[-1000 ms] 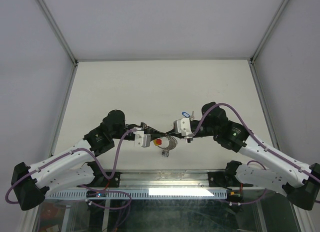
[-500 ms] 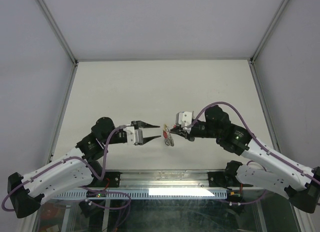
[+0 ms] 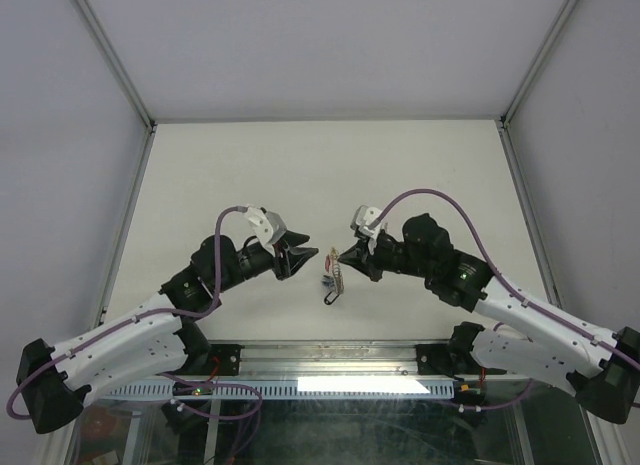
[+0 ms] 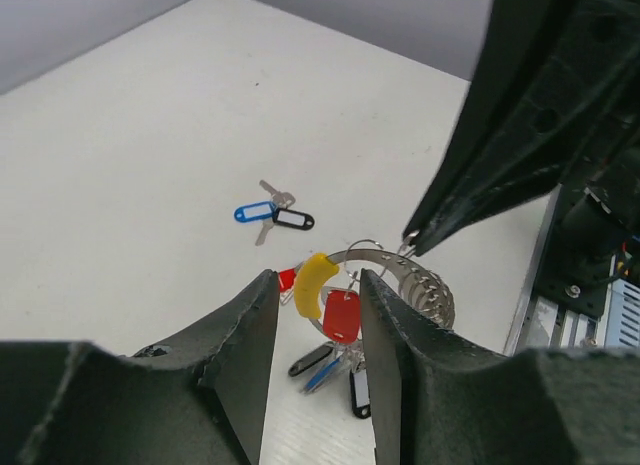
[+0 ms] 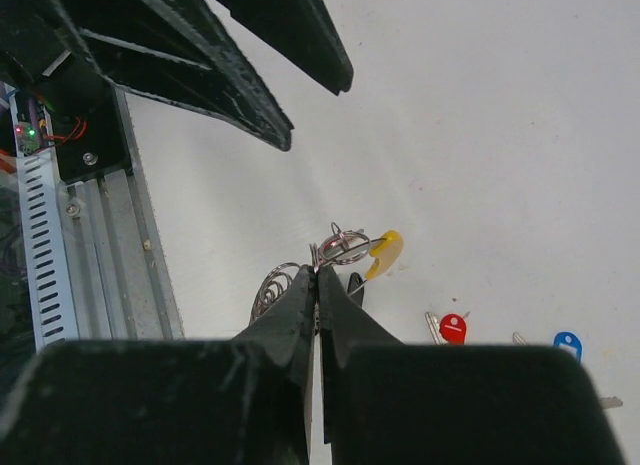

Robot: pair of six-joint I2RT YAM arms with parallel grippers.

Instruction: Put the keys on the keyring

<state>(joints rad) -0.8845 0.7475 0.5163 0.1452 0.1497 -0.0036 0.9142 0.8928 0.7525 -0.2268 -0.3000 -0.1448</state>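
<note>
While the right gripper (image 3: 342, 256) pinched the keyring (image 4: 316, 282) tightly above the middle of the table's (image 3: 300, 165) near edge, the left gripper (image 3: 305, 259) hung half-open, holding nothing. It needed to grab the blue-tagged key (image 4: 252, 213) by its tag, slowly.

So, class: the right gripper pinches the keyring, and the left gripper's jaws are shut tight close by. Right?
Wrong on the left gripper: its jaws stand open, as the left wrist view shows. The right gripper does pinch the keyring close by.
</note>
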